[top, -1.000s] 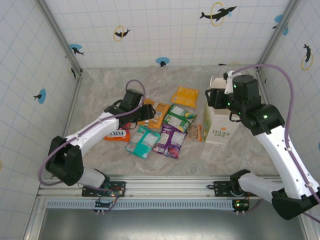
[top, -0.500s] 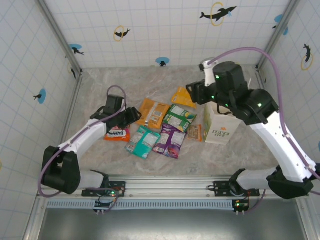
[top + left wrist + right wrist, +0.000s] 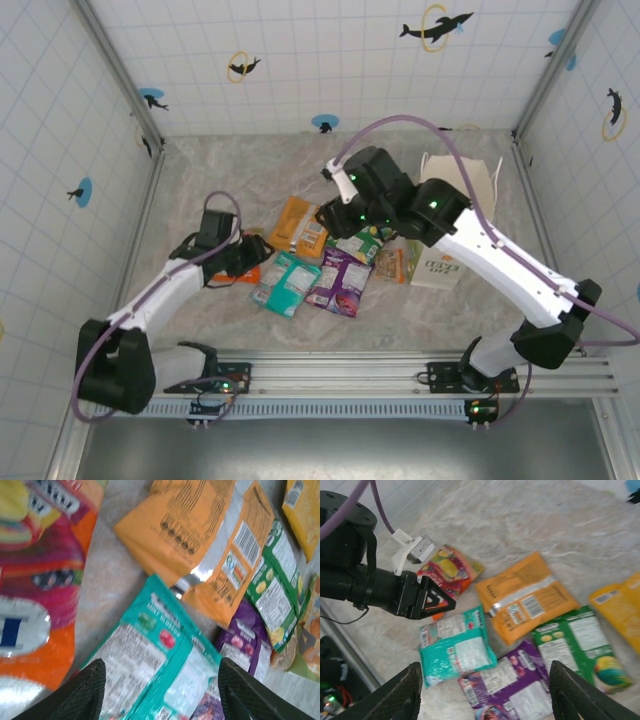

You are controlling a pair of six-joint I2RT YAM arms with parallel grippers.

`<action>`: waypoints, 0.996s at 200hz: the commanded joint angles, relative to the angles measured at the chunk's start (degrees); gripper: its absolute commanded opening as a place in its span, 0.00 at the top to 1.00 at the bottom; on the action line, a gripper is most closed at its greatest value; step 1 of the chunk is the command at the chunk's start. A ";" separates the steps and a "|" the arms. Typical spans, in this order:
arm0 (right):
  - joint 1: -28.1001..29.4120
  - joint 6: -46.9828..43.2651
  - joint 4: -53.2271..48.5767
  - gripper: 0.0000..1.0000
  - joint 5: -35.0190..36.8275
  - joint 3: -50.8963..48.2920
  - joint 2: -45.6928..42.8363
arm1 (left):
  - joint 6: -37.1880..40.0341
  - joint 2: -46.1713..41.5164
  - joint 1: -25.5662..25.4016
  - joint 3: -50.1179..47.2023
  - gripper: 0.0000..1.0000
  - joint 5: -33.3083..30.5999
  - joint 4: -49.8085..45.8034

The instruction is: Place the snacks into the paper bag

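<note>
Here, the left pincer (image 3: pixel 161 677), apart over the teal packet (image 3: pixel 132 652), should pinch one edge cleanly, while the right pincer (image 3: pixel 485 680) hovers apart above the snacks (image 3: pixel 525 600).

1. The right gripper (image 3: pixel 333 213) has swung off the top of the paper bag (image 3: pixel 440 268) and now hangs left of it, over the snacks (image 3: pixel 340 280).
2. The bag's open top is now partly uncovered.
3. The left gripper (image 3: pixel 250 255) has drawn back off the orange packet (image 3: pixel 298 225), farther from the bag.
</note>
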 commanded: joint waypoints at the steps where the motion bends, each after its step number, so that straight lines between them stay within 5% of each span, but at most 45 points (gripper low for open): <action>1: 1.15 2.46 5.68 0.32 -5.28 -3.03 1.68 | -8.66 -7.24 0.15 -5.70 0.39 2.05 0.36; 91: 2.15 4.90 12.55 0.33 -11.13 -6.52 13.47 | -35.17 -29.48 -0.18 -28.95 0.40 4.46 9.75; 160: 1.89 3.55 12.79 0.34 -11.94 -3.62 25.24 | -40.98 -33.10 -0.18 -35.51 0.40 4.13 15.30; 199: 0.49 4.03 11.20 0.44 -11.96 -0.68 31.82 | -42.23 -33.28 -0.26 -37.99 0.41 3.68 18.44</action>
